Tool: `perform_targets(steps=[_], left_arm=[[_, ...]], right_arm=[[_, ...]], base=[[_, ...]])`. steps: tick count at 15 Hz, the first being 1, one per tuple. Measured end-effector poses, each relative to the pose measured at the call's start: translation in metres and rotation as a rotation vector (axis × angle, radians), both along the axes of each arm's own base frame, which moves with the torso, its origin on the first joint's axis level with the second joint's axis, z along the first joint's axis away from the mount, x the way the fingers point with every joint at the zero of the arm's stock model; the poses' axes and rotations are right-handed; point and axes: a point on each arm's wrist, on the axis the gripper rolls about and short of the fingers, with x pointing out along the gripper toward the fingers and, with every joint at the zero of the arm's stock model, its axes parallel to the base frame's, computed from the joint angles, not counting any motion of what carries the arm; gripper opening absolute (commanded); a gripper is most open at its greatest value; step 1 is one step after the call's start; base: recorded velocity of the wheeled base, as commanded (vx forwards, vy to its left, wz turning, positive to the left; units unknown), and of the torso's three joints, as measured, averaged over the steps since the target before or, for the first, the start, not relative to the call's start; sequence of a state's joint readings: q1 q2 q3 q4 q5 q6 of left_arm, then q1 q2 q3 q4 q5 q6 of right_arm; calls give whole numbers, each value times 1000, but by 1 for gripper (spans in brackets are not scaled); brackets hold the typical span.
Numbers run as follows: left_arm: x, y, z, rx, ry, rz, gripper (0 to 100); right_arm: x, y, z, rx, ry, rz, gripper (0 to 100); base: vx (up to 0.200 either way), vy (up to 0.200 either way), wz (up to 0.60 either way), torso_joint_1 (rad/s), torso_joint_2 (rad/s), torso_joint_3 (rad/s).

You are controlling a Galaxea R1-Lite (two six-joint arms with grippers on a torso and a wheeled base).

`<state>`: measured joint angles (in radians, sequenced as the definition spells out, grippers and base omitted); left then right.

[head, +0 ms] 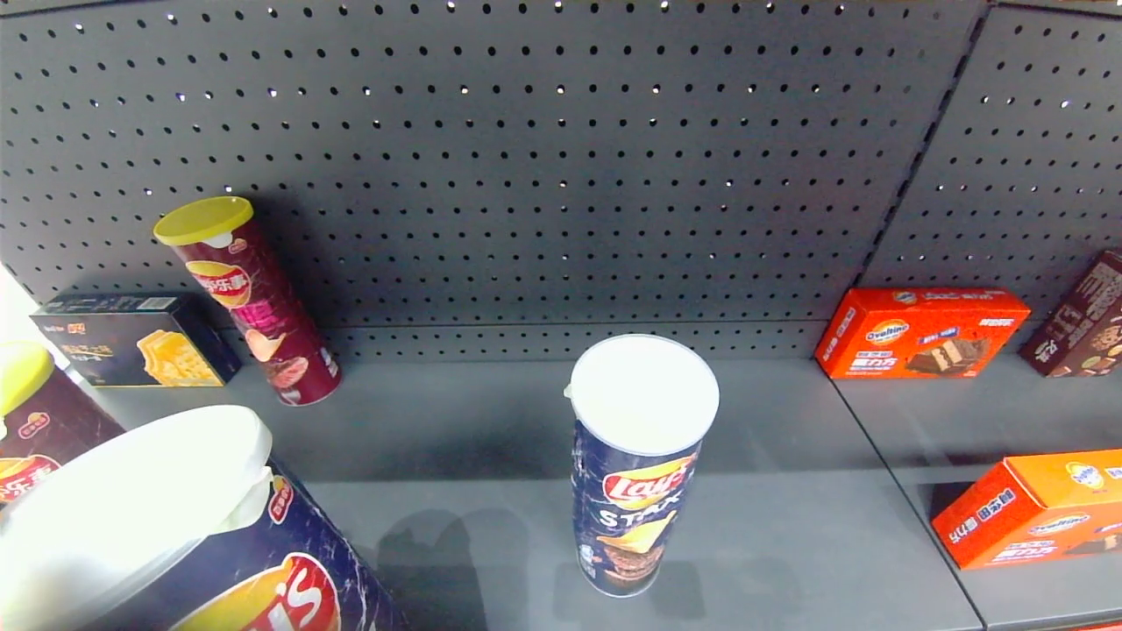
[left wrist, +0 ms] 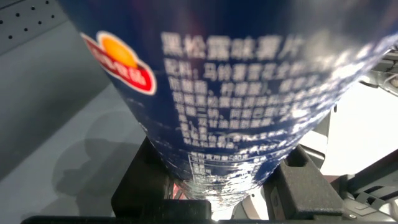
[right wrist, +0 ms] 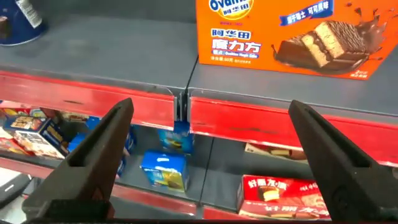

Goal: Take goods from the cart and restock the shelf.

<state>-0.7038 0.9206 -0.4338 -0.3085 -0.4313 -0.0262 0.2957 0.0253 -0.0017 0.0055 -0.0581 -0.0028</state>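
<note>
Currently mid-restock: held blue can (head: 175,561) sits at near left, not yet shelved.
Left gripper (left wrist: 224,186) is clamped on its lower body, above the shelf (head: 789,526). Second blue can (head: 635,473) stands upright mid-shelf, so I'd count one as placed. Maroon can (head: 254,307) is far left by the back panel. Right gripper (right wrist: 211,168) has its jaws spread wide and empty, at the shelf front near an orange box (right wrist: 292,37). Remaining: set the held can down.

A dark grey perforated metal back panel (head: 526,175) is seen behind a flat grey metal shelf board (head: 789,535). Bright light is let through many of the panel's holes. The panel is divided by a slotted dark upright (head: 931,145). The board's front is edged by a red rail (right wrist: 87,99).
</note>
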Motion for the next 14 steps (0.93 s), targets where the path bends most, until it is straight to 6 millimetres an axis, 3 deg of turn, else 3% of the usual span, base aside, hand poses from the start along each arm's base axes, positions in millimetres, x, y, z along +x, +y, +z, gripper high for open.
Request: perform_targets(steps=[2,6,10,14], left_arm=[[0,0,-1,-1,8,-18,0],[0,-1,-3,5,15,-24,0],[1,-1,2,-5,4,-16,0],[7,1,22,-46,-43,24,0]], right_arm=[[3,2,1,-11,39,-55,100],[5,7,1,-10,78,-347,100],[4,7,1,-8,69,-373,100],[2,7,1,-5,36,-328,100]], base=[[0,0,0,0,0,0],[0,0,0,0,0,0],[0,0,0,0,0,0],[0,0,0,0,0,0]])
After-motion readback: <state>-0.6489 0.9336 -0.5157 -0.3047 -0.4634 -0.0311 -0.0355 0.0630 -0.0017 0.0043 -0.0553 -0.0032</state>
